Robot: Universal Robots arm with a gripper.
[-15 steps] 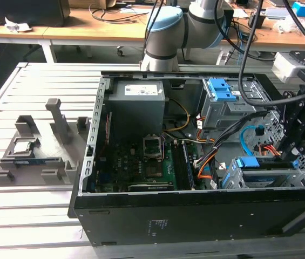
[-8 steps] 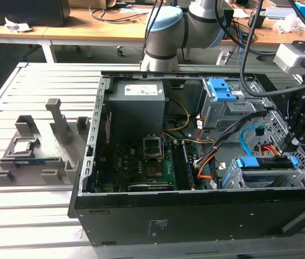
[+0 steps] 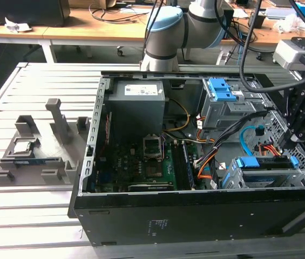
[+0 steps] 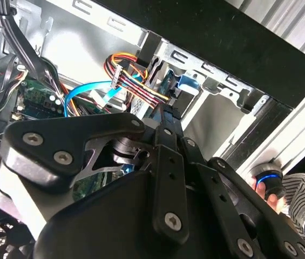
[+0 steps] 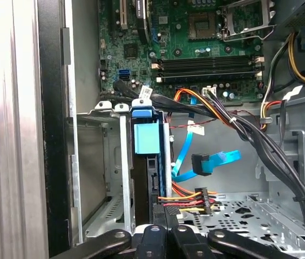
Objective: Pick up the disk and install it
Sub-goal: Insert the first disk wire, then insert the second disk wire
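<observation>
The disk (image 3: pixel 265 162) stands on edge in the grey drive cage (image 3: pixel 273 181) at the near corner of the open computer case, on the exterior view's right. Its blue side rail (image 5: pixel 146 137) and dark edge (image 5: pixel 158 183) run between the cage walls (image 5: pixel 101 162) in the first wrist view. My gripper (image 3: pixel 288 144) hangs over the disk's outer end. Its black fingers (image 5: pixel 153 237) close in on that end, and the linkage arms (image 4: pixel 165 162) draw together toward the cage in the second wrist view.
Orange, red and black cables (image 5: pixel 195 197) and a blue data cable (image 5: pixel 209 164) lie beside the cage. A second cage with a blue latch (image 3: pixel 222 89) stands farther back. The motherboard (image 3: pixel 152 162) lies mid-case. A grey fixture (image 3: pixel 33 156) sits at the exterior view's left. A person's hand (image 4: pixel 271 186) is nearby.
</observation>
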